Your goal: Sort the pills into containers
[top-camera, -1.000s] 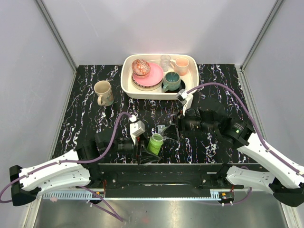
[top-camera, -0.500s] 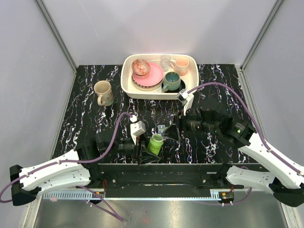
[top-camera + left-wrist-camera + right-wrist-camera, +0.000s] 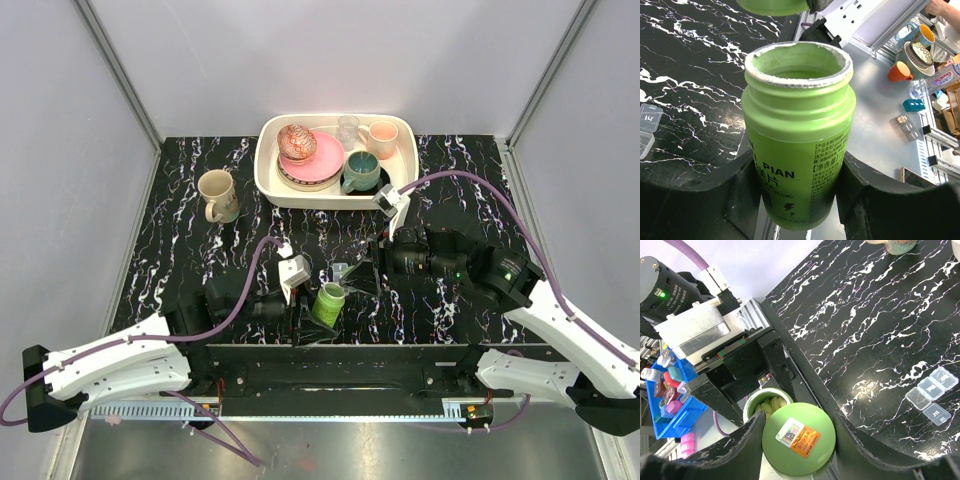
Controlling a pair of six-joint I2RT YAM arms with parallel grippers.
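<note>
Pose: left arm [image 3: 110,360] reaches in from the near left, lying low over the near edge of the desk [image 3: 200,260]. Left end effector [image 3: 797,172] is closed on a green bottle [image 3: 799,115], one finger on each side of its body, mouth open. Right arm [image 3: 560,320] reaches in from the right. Right end effector [image 3: 799,437] grips the green lid [image 3: 805,457], off the bottle and just beside its mouth.

Change over the last second: both arms shifted only slightly. Bottle and lid are almost where they were, both grips unchanged.

Views: right wrist alone shows the pills [image 3: 771,404], a yellowish cluster inside the bottle. From the left wrist only the green inner wall shows. Containers [image 3: 932,395] lie flat on the desk, apart from the bottle. Left wrist catches just one end of the strip at its left edge.
</note>
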